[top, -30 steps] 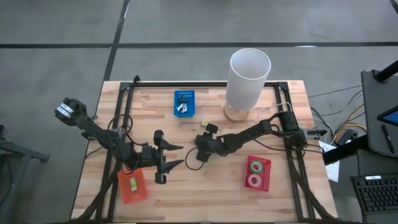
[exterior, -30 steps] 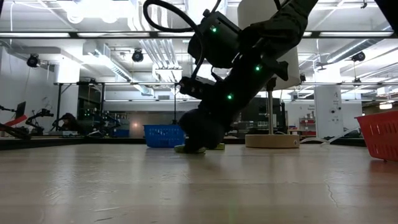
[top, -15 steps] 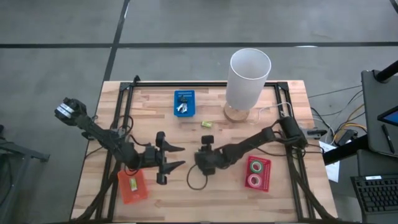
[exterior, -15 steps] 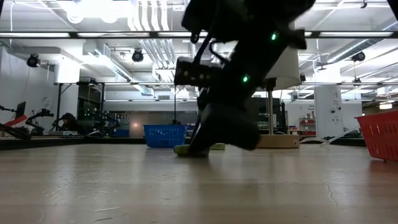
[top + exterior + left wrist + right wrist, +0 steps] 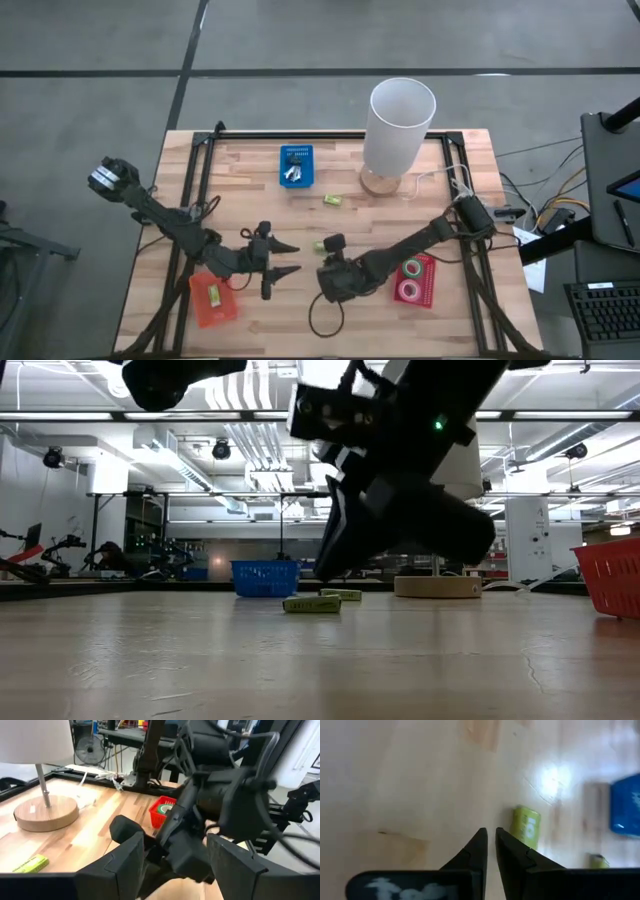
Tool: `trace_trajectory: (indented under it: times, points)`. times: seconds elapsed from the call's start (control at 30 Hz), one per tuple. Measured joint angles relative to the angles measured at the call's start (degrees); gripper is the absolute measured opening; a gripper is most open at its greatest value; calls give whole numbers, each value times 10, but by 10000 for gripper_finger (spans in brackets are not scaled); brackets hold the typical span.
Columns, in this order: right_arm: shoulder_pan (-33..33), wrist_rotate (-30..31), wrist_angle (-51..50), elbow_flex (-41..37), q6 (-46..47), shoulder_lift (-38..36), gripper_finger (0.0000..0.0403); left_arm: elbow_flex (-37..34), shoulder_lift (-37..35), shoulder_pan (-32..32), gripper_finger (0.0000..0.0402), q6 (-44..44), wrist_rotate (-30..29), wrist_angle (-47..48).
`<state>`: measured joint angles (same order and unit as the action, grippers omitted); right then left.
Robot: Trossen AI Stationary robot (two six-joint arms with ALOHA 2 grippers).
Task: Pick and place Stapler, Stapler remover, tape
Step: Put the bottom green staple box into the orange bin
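Observation:
Two small green staplers lie flat on the wooden table: one mid-table (image 5: 322,245), also in the low view (image 5: 312,603) and the right wrist view (image 5: 527,827), and one nearer the lamp (image 5: 333,200). My right gripper (image 5: 334,243) is shut and empty, held above the table just beside the nearer stapler; its fingers show in the right wrist view (image 5: 490,847). My left gripper (image 5: 287,258) is open and empty, left of it, with its fingers (image 5: 125,865) facing my right arm. Tape rolls lie in the red tray (image 5: 428,262). Small grey items lie in a blue tray (image 5: 296,152).
A white lamp (image 5: 400,125) stands at the far side on a round wooden base (image 5: 45,812). An orange tray (image 5: 200,310) holding a green item sits near the left front. Black frame rails run along the table's left, right and far edges.
My right arm has drawn back from near the lamp toward the table's near edge, closing and rising off the table in the low view. Both green staplers now lie uncovered. My left gripper has moved down, still open.

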<state>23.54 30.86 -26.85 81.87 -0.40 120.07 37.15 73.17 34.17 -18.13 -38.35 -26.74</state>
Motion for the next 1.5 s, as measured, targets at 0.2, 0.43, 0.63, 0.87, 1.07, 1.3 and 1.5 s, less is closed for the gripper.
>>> trace_trajectory:
  times: [0.2,0.43,0.63,0.87,1.07,1.3,1.5]
  points:
    - [-28,22,2,-18,52,-4,53,0,0,0,218,5,0,0]
    - [-66,-54,19,-24,62,-6,123,-1,0,0,218,5,-1,4]
    - [-82,-81,32,-25,62,-7,198,-9,0,0,218,2,-1,10]
    - [-106,-142,35,-35,63,-7,258,-9,0,0,218,1,-1,11]
    - [-131,-178,51,-51,71,-10,261,-9,0,0,218,0,-1,11]
    - [-156,-290,109,-77,72,-11,224,-9,0,0,218,-6,-2,10]
    - [-158,-309,111,-78,69,-10,184,-9,0,0,218,-6,-2,10]
